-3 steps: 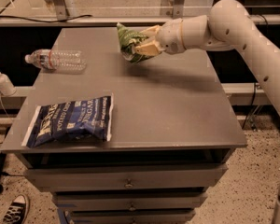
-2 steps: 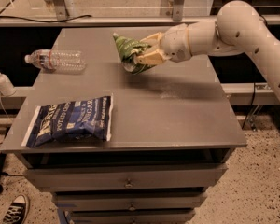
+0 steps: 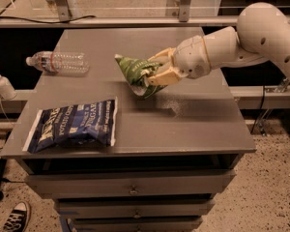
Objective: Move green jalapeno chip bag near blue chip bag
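The green jalapeno chip bag (image 3: 137, 73) is small, crumpled and green with white lettering. My gripper (image 3: 157, 70) is shut on its right side and holds it just above the middle of the grey table (image 3: 183, 124). The blue chip bag (image 3: 73, 124) lies flat near the table's front left corner, dark navy with white lettering. The green bag is to the upper right of the blue bag, with a gap of bare table between them. My white arm (image 3: 232, 45) reaches in from the right.
A clear plastic water bottle (image 3: 58, 62) lies on its side at the table's left edge. A spray bottle (image 3: 1, 83) stands off the table at the left. Drawers (image 3: 130, 187) run below the table front. A shoe (image 3: 14, 216) is on the floor.
My gripper has carried the green bag from the back of the table forward, closer to the blue bag. The blue bag and the bottle have not moved.
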`<state>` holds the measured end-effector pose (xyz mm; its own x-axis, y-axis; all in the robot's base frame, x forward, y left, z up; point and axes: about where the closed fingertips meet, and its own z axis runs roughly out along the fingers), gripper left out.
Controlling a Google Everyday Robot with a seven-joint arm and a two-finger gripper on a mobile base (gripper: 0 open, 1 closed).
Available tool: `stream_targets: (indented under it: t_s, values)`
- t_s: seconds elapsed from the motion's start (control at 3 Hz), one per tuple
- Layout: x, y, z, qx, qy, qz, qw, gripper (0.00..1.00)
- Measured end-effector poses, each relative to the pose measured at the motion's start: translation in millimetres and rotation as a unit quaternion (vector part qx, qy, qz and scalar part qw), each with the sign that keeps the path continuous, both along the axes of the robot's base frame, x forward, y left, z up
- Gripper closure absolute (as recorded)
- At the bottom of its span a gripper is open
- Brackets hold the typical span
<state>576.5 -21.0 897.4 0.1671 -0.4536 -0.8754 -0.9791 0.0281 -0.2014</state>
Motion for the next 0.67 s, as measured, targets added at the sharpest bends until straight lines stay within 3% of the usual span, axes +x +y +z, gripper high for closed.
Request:
stream_targets:
  t_s: [0.33, 0.67]
  values:
    - [-26.7, -1.0, -3.4, -0.012, 0.013, 0.025, 0.9995, 1.0]
    - [-41.8, 0.6, -8.2, -0.027, 0.026, 0.045, 0.9983, 0.83]
